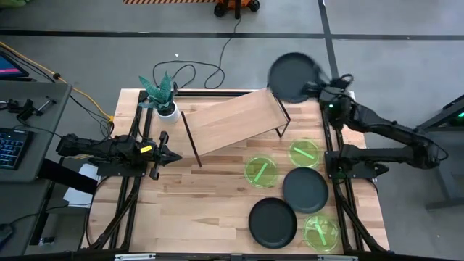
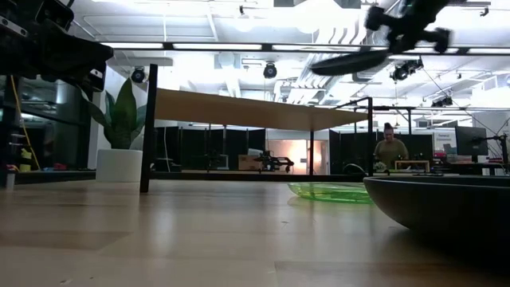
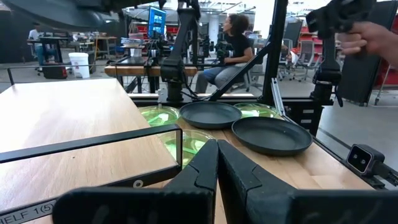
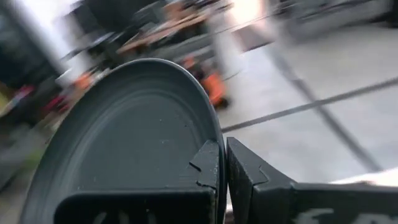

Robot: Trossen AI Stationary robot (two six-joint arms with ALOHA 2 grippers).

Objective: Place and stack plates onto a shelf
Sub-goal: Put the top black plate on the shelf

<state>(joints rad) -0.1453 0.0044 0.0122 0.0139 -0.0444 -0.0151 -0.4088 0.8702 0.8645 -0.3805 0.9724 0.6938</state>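
My right gripper [image 1: 317, 88] is raised over the far right corner of the wooden shelf [image 1: 232, 119] and is shut on a dark grey plate [image 1: 293, 77]. In the low view that plate [image 2: 357, 60] hangs high above the shelf board [image 2: 255, 110]. Two more dark grey plates [image 1: 305, 189] [image 1: 272, 222] and three green plates [image 1: 261, 172] [image 1: 304, 151] [image 1: 320, 232] lie flat on the tabletop, right of the shelf and nearer. My left gripper [image 1: 171, 156] waits shut at the table's left, by the shelf's near left leg. My right gripper pinches the dark grey plate's rim [image 4: 214, 134] between its two fingers, one finger [image 4: 208, 165] on the inner face and the other on the outer side. It comes from the table's right. The plate is lifted clear and tilted in the low view.
A potted plant [image 1: 164, 98] stands at the shelf's far left corner. Black frame rails run along both table sides [image 1: 337, 188]. A keyboard desk [image 1: 14, 138] sits off the table's left. People [image 3: 233, 43] sit in the room beyond; a hand [image 3: 370, 40] shows in the left wrist view.
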